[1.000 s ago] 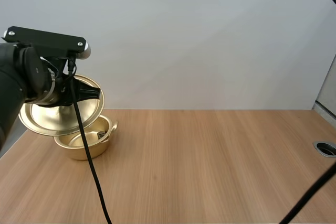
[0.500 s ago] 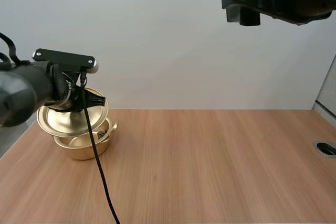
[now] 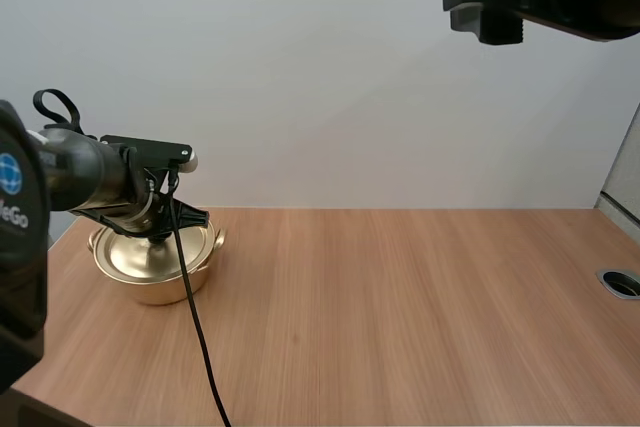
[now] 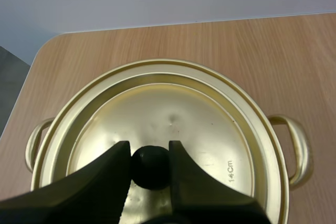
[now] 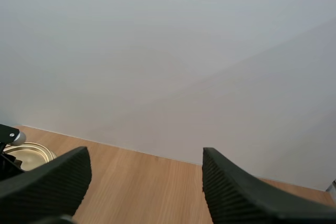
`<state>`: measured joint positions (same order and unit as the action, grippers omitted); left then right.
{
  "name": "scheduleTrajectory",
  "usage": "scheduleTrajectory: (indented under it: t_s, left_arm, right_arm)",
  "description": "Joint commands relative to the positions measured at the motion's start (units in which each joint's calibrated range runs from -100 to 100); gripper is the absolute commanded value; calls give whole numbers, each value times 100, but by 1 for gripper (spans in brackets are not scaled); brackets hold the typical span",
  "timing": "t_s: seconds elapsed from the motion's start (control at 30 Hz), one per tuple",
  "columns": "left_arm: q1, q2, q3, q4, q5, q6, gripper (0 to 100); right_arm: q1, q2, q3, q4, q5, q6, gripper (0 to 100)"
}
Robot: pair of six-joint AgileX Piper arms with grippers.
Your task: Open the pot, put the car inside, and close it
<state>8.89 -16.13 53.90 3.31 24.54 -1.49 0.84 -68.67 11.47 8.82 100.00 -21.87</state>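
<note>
The lid [image 4: 173, 114] has dropped onto the pot [image 3: 157, 289]. The left gripper [image 4: 150, 156] clamps the knob [image 4: 150, 169] atop the pot. The right gripper [image 5: 145, 174], fingers apart, hangs well apart from the pot.

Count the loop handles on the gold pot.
2. One loop handle juts from the round gold metal pot on the side nearest the light wooden table's rounded corner; the other loop handle sits opposite, toward the tabletop's middle. None seems hidden.

The high view overlooks the table [image 3: 420, 307] from behind; the left wrist view peers down at a slant, close, onto the same pot lid [image 4: 184, 103].
</note>
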Motion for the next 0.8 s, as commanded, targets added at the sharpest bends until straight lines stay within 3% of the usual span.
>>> scheduleTrajectory:
  t_s: [0.0,0.77]
  left_arm:
    - [-3,75,9,-6,-121,3,0]
    - [-3,483,9,-6,-762,-73,0]
  right_arm:
    - [-3,-2,6,-1,0,-5,100]
    - [-1,-2,6,60,0,-12,100]
